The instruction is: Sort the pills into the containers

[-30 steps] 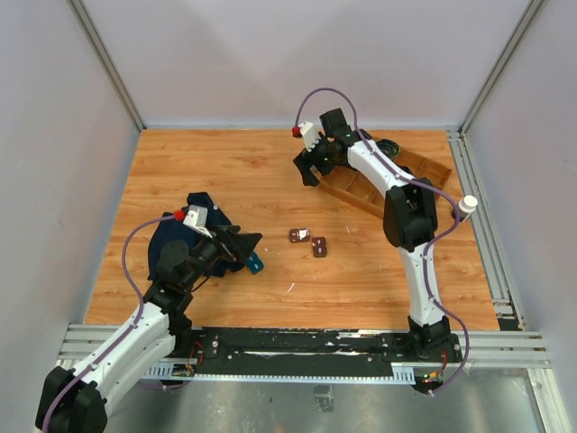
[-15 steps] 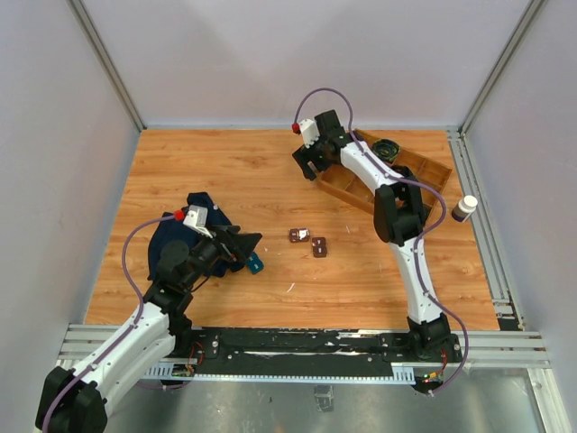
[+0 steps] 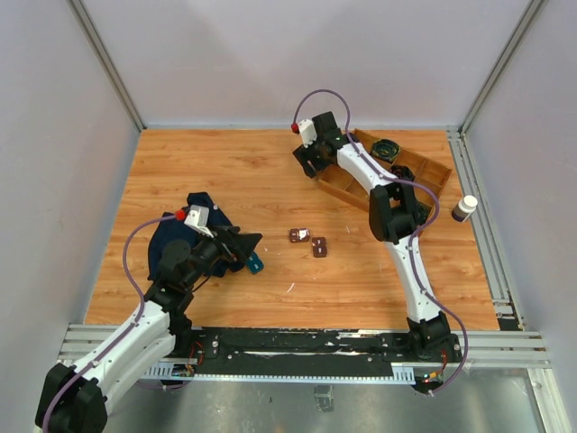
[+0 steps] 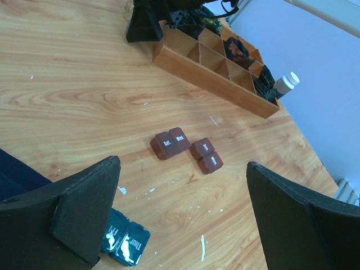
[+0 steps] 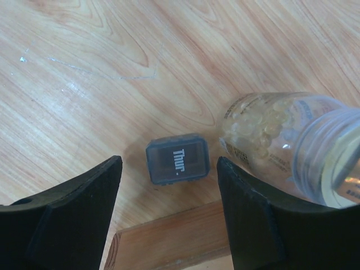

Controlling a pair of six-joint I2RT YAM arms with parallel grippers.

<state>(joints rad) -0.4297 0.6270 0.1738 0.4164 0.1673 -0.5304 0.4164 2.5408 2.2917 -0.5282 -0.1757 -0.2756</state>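
Two pairs of dark-brown containers (image 3: pixel 298 235) (image 3: pixel 319 247) lie mid-table; in the left wrist view they are the lettered boxes (image 4: pixel 171 144) (image 4: pixel 206 155). My left gripper (image 3: pixel 242 244) (image 4: pixel 183 188) hovers open to their left, holding nothing. My right gripper (image 3: pixel 311 162) (image 5: pixel 169 169) stands open over the table by the tray's left end. Below it lies a small dark box marked "Thur." (image 5: pixel 177 158). Right beside that box a clear bottle (image 5: pixel 275 140) full of yellowish pills (image 5: pixel 256 126) stands upright, untouched.
A wooden divided tray (image 3: pixel 422 171) (image 4: pixel 216 64) with black cables stands at the back right; its edge (image 5: pixel 180 242) shows under the right jaws. A white-capped bottle (image 3: pixel 463 208) (image 4: pixel 285 84) stands right of it. Teal lettered boxes (image 3: pixel 255 263) (image 4: pixel 125 242) and dark blue cloth (image 3: pixel 171 236) lie by the left gripper.
My right arm has swung left and back, uncovering the white-capped bottle, and its jaws have narrowed somewhat. The left arm has not moved.
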